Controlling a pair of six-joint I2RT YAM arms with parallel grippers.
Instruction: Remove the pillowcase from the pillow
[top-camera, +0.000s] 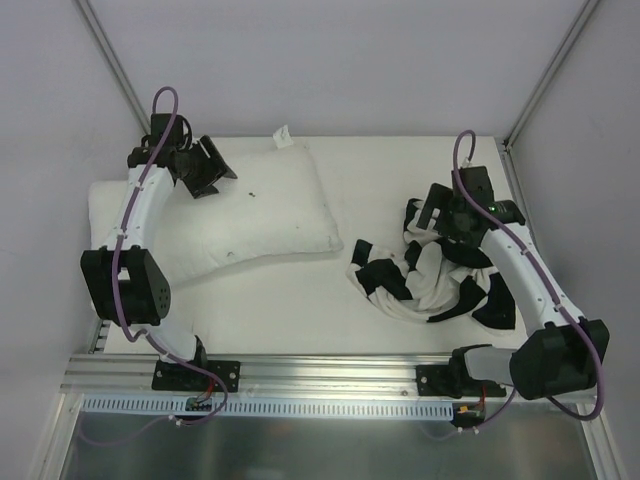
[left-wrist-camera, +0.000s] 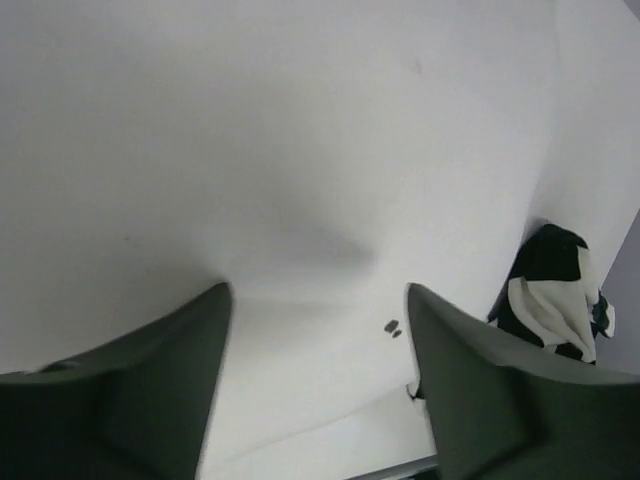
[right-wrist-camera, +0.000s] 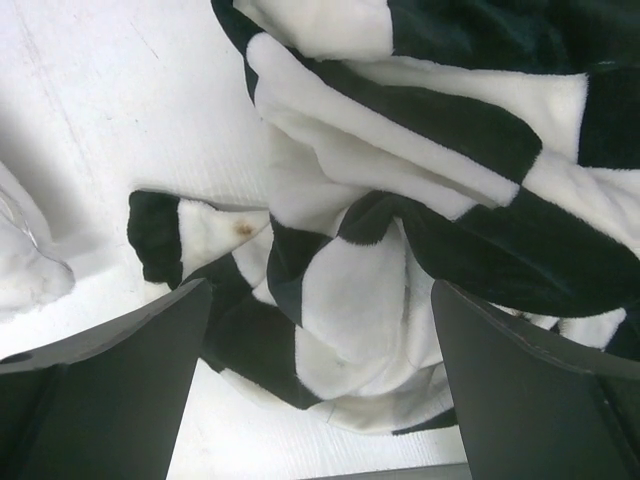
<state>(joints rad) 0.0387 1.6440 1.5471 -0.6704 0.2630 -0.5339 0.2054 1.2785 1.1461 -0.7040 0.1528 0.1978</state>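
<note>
Nearest you, a silver aluminium rail (top-camera: 330, 375) runs along the table's front edge and carries both arm bases. Beyond it lies the white table top (top-camera: 300, 310).

On your right side, the limp black-and-white checkered fabric pillowcase (top-camera: 430, 280) sits in a crumpled heap on the table, fully off the pillow and a short gap away from it. Your right gripper (top-camera: 438, 208) hangs over the far part of that heap. In the right wrist view its fingers (right-wrist-camera: 110, 390) are spread wide with nothing between them and folds of the cover beneath.

On your left side, the plump plain white rectangular pillow (top-camera: 260, 210) lies bare, angled across the table, with a small tag (top-camera: 282, 133) at its far corner. Your left gripper (top-camera: 208, 170) is over the pillow's far left part. Its jaws are wide apart and empty. Whether it touches the fabric below cannot be told. The right gripper does not touch the fabric below it.
</note>
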